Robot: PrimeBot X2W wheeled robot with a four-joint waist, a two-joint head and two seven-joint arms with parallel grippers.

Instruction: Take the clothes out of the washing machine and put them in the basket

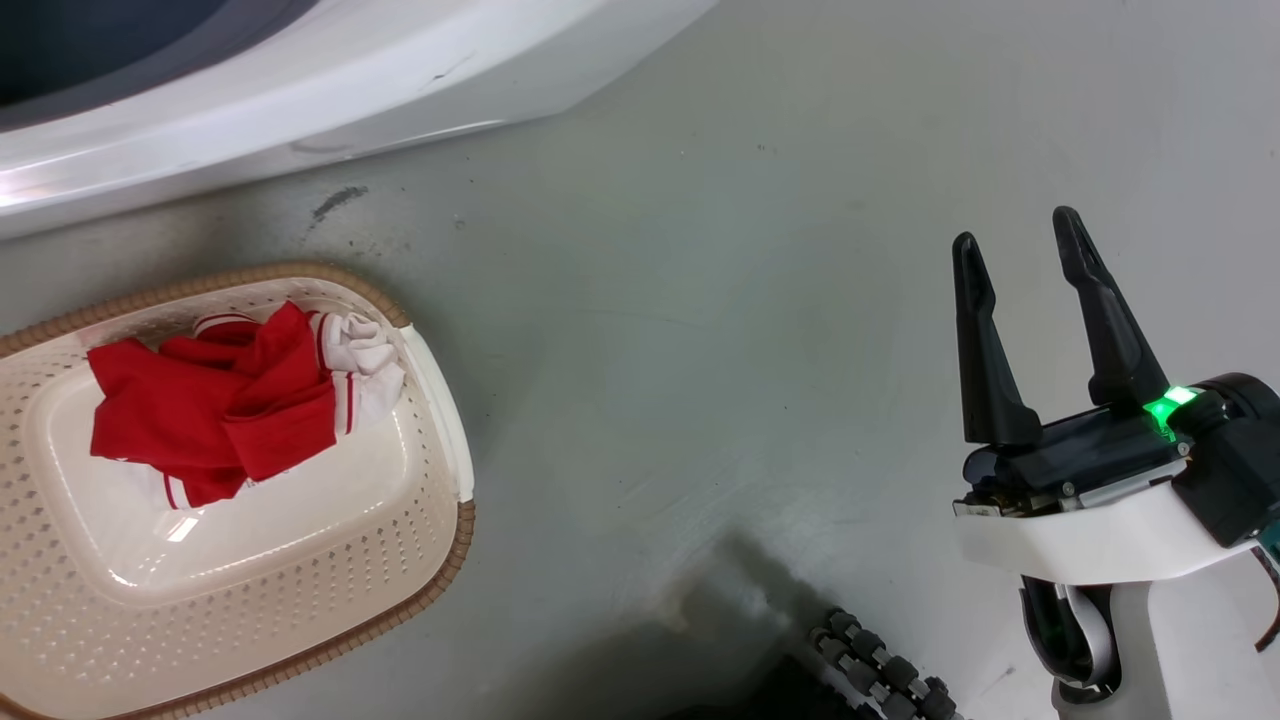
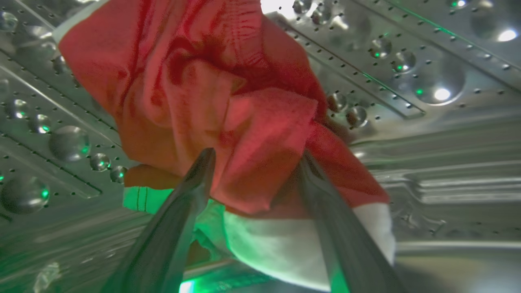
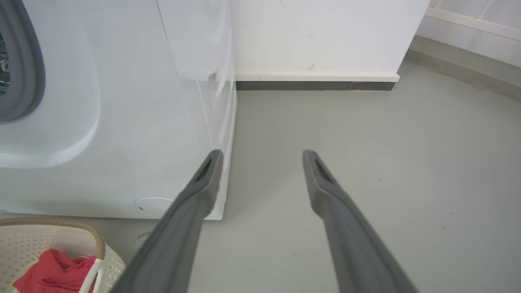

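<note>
While the left end effector, spread wide, straddles a red garment in the drum, the right end effector hangs equally spread, gripping nothing.

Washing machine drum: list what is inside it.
A crumpled red garment with a white band lies against the perforated steel drum. The left hand straddles a fold of it, fingers apart. The garment covers the drum wall beneath, so anything under it is hidden.

Head view: bright, even; soft shadow on the floor lower left of the right end effector.
Left wrist view: dim drum, green glow below the left end effector, white glints, slight blur.
Right wrist view: bright, edges bowed.
</note>
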